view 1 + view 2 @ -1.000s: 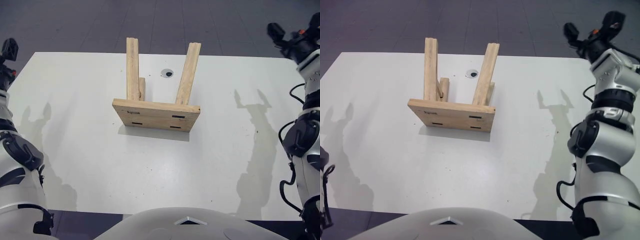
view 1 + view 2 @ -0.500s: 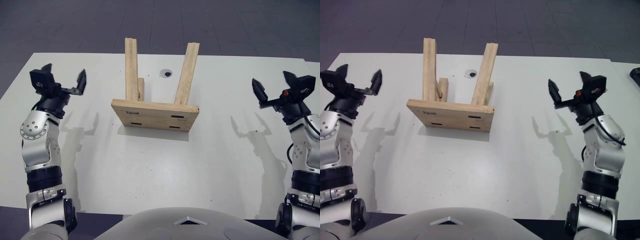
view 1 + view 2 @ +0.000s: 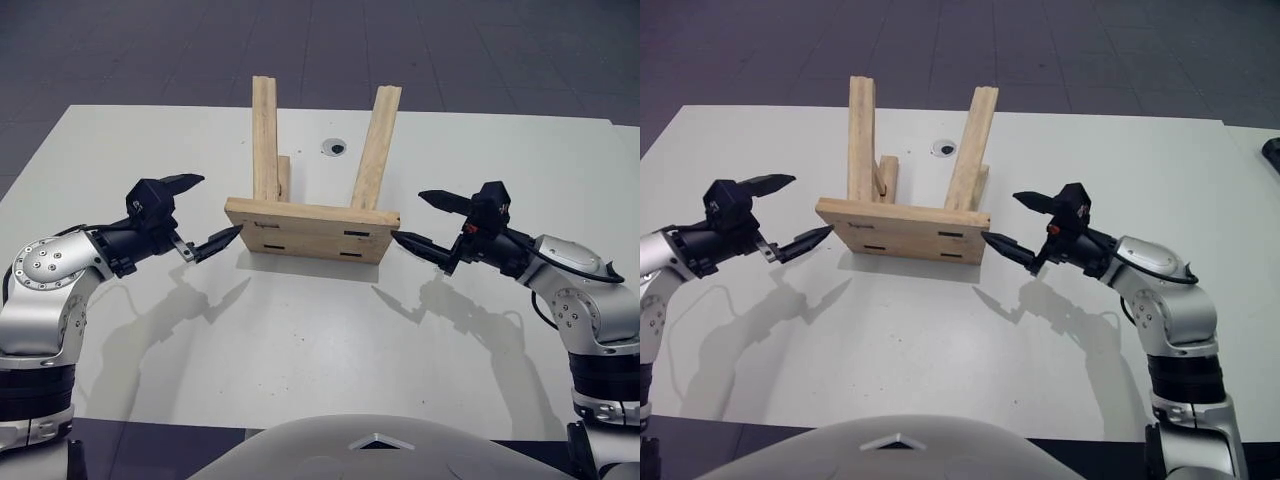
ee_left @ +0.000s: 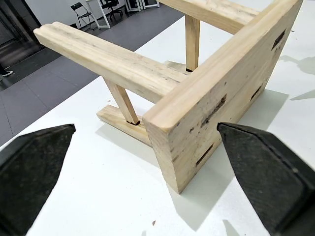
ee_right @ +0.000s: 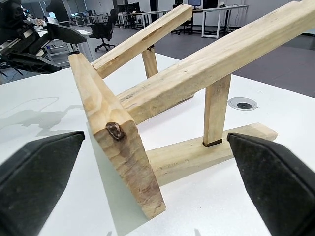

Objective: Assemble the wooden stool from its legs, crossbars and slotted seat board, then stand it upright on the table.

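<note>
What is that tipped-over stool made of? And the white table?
The stool looks like pale, unpainted wood: grain streaks and a dark knot show, with no shine. The table top is smooth, plain white, maybe laminate or painted board; the look alone doesn't settle it.

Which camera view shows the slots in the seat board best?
The left eye view: it looks onto the flat face of the seat board, so four slots are plain. The right eye view gives the same. The left wrist view sees them at a steep slant. The right wrist view faces the board's end edge.
</note>
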Robot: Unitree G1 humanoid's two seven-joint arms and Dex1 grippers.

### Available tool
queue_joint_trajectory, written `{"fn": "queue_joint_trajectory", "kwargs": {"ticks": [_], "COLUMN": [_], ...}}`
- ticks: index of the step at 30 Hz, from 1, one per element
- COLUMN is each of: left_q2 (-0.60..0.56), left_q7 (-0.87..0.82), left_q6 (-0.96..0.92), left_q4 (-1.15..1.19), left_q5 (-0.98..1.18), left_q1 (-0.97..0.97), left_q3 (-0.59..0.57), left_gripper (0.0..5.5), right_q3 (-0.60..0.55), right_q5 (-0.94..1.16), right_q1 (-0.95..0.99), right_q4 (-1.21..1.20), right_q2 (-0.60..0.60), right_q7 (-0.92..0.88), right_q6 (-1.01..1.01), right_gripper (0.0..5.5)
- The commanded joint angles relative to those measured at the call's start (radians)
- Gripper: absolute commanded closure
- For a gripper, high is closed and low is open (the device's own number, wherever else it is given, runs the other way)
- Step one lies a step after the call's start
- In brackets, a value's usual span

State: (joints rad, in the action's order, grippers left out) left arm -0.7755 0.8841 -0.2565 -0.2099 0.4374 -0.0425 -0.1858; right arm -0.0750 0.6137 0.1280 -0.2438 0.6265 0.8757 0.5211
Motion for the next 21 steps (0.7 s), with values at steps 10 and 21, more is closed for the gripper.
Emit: {"fn": "queue_joint_trajectory", "kwargs": {"ticks": [10, 21], "left_q2": [0.095, 0.107], "left_q7": [0.119, 0.163], "left_q6": [-0.093, -0.082], "left_q4": [0.258, 0.348], "left_q5": [0.074, 0.068], "left_q1": [-0.165, -0.184], "left_q3": [0.076, 0.066], "left_gripper": [0.14, 0.5], "right_q3": [0.07, 0.106], "right_q5": [-0.044, -0.06], "right_q1": [0.08, 0.125], "right_q4": [0.107, 0.119], "right_q2": [-0.01, -0.042], "right_q7": [0.081, 0.078], "right_q6": [-0.008, 0.006], "right_gripper": [0.1, 1.02]}}
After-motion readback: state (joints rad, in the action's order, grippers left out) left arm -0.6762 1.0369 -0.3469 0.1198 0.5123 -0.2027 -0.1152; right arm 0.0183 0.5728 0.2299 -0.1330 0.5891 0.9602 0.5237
